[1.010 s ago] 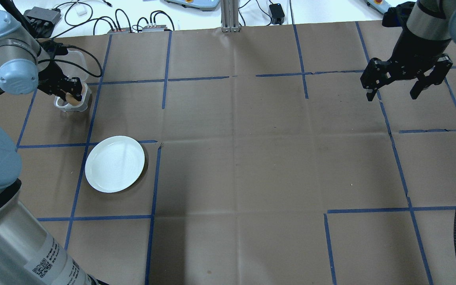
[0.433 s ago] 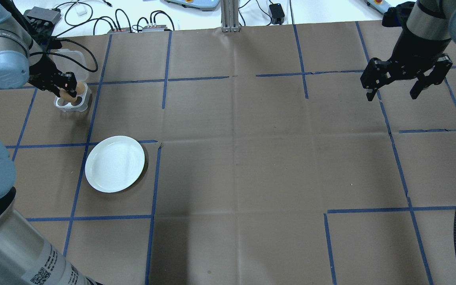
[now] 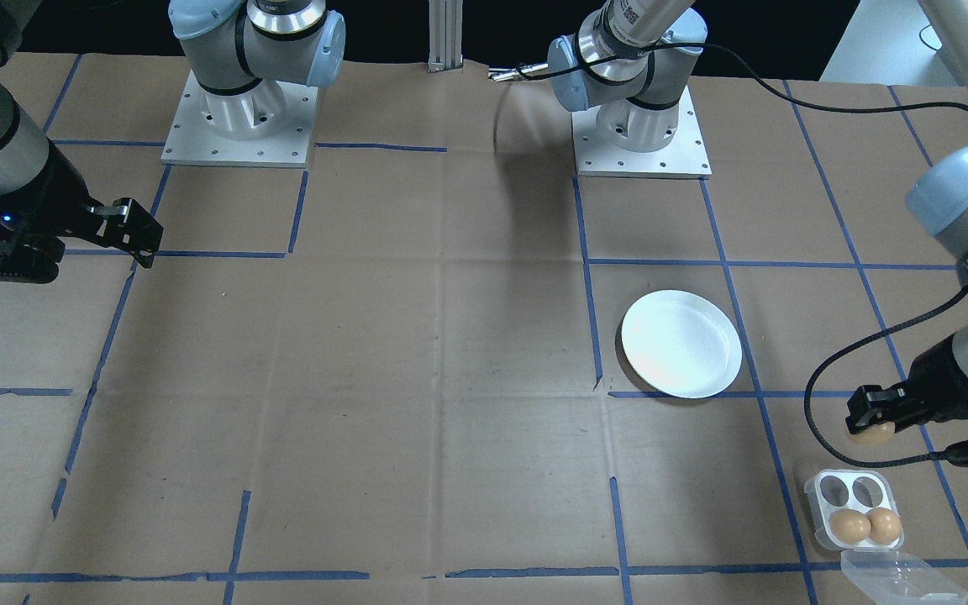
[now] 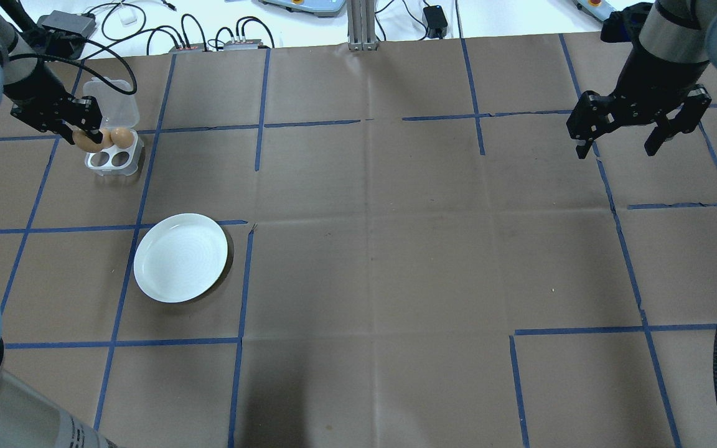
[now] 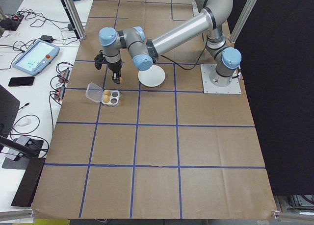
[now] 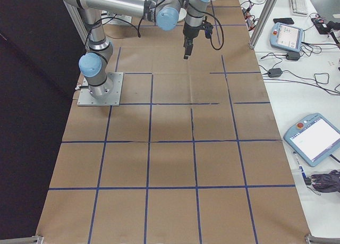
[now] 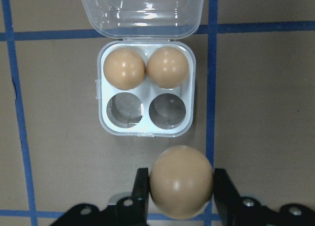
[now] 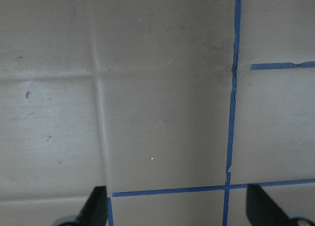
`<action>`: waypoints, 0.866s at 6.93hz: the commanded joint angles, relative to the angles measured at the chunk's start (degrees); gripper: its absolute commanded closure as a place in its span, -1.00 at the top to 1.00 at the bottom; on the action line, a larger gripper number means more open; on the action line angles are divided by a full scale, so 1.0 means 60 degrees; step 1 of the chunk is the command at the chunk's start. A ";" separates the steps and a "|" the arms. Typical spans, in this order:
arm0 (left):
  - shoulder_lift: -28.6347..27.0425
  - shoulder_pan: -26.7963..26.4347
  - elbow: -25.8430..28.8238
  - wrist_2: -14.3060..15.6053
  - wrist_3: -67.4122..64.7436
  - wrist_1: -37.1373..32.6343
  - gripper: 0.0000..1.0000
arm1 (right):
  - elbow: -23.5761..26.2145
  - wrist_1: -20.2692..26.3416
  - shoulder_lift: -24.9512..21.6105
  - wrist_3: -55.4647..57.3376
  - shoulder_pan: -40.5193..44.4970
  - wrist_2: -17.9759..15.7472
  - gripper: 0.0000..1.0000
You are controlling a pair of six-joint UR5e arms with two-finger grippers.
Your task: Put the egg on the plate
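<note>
Your left gripper [image 7: 181, 186] is clamped on the egg [image 7: 181, 182], a brown one pinched between the two black fingers [image 7: 140, 191] and lifted off the table. In the left wrist view the egg fills the gap between the fingers; in the front-facing view it hangs below the gripper [image 3: 870, 431], above bare paper.

The tray [image 7: 146, 93], small, clear and four-holed, lies just ahead of the gripper. Two more eggs [image 7: 124, 68] sit in its far pair of holes; the near pair is empty, and its lid [image 7: 141, 12] lies open flat beyond it. In the overhead view the tray [image 4: 114, 155] sits just beside the held egg [image 4: 86, 139].

The plate [image 4: 180, 257], white and bare, lies well apart from the gripper, on the near side of the tray from the robot.

Your right gripper [image 4: 638, 134] hangs with its fingers spread wide, holding nothing, far across the taped brown paper [image 4: 396, 249] that covers the table.
</note>
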 commanded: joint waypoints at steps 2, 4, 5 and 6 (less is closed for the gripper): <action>0.1737 -0.1632 -0.1930 -0.0027 -0.2226 -0.0363 -0.86 | 0.0000 0.0006 0.0001 0.0000 0.0000 0.0000 1.00; 0.2326 -0.1886 -0.3876 -0.0028 -0.2469 0.0248 -0.89 | 0.0000 -0.0008 0.0001 0.0000 0.0000 0.0000 1.00; 0.2183 -0.1828 -0.4931 -0.0027 -0.2367 0.1791 -0.89 | 0.0000 -0.0008 0.0001 0.0000 0.0000 0.0000 1.00; 0.1964 -0.1769 -0.5666 0.0016 -0.2351 0.3329 -0.88 | 0.0000 0.0006 0.0001 0.0000 0.0000 0.0000 1.00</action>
